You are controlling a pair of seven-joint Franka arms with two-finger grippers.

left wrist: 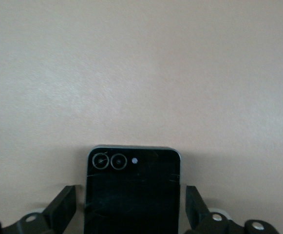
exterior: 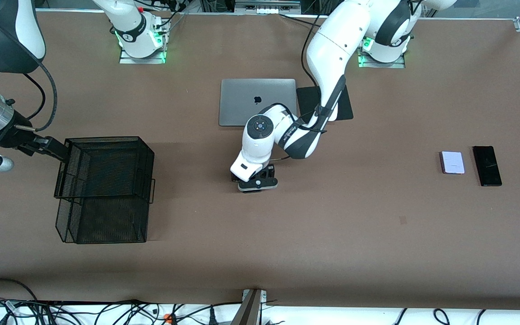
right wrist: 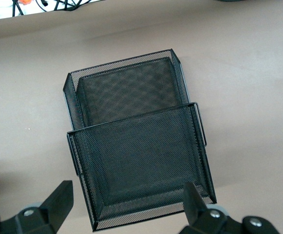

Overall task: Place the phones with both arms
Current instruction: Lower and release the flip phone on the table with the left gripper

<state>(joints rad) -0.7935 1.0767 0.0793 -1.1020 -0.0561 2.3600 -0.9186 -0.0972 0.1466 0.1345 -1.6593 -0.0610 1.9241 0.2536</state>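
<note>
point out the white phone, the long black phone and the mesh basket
white phone (exterior: 452,162), front view, middle of its back
long black phone (exterior: 487,165), front view, middle of its face
mesh basket (exterior: 104,141), front view, its top rim

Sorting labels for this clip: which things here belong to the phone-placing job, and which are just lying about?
Job:
- small black phone, between the open left gripper
- white-lavender phone
- slim black phone
- right gripper, open over the mesh tray

Lying about:
- silver laptop
- black mat
</note>
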